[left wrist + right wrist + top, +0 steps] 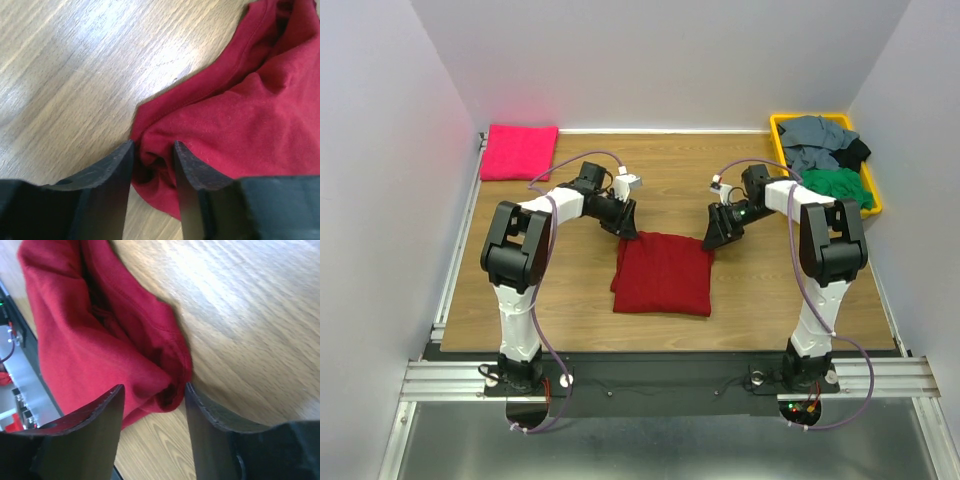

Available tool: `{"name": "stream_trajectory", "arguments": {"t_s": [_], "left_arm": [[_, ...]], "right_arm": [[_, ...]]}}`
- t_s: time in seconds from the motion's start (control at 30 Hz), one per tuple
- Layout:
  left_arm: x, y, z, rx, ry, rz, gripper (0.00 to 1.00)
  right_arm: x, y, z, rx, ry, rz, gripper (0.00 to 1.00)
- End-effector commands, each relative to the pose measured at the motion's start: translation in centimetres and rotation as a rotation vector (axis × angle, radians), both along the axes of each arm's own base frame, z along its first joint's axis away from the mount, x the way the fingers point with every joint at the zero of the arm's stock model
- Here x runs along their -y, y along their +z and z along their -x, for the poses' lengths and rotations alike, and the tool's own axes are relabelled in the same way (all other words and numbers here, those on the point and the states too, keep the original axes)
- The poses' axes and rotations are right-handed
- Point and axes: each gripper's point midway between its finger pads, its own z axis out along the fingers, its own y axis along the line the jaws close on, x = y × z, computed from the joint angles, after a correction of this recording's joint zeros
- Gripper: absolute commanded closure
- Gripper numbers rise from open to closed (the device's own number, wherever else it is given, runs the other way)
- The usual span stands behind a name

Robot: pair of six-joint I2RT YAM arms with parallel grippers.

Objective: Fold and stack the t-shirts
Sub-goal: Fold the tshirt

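Your red shirt (662,273) lies folded on the table (570,300), just nearside of both pincers. Your left pincer (627,232) is closing on its far-left corner and your right pincer (712,240) is closing on its far-right corner. The pink shirt (520,151) lies folded well beyond the left pincer, out to its left.

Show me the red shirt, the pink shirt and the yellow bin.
red shirt (662,272): top view, middle of the folded cloth.
pink shirt (520,152): top view, centre of the folded cloth.
yellow bin (776,138): top view, on its left rim.
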Motion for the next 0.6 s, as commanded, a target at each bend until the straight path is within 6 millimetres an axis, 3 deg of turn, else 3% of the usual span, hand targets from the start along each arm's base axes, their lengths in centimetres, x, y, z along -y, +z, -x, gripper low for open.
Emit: {"name": "stream_trajectory", "arguments": {"t_s": [0.0,0.07,0.3,0.43,0.57], "left_arm": [[0.4,1.9,-1.1,0.030,0.000,0.044,0.55],[0.4,2.1,-1.1,0.031,0.002,0.050,0.64],[-0.5,4.9,-2.1,0.106,0.032,0.079,0.93],[-1.3,6.9,-2.0,0.156,0.039,0.081,1.00],[-1.7,8.0,-1.0,0.184,0.036,0.084,1.00]], "right_arm": [[-1.1,1.2,-0.3,0.037,0.034,-0.092,0.46],[-1.2,1.3,-0.4,0.036,0.034,-0.100,0.53],[-1.2,3.7,-0.6,0.088,0.022,-0.102,0.97],[-0.8,4.7,-1.1,0.115,-0.003,-0.065,0.99],[0.3,6.0,-1.9,0.175,-0.048,0.020,0.99]]}}
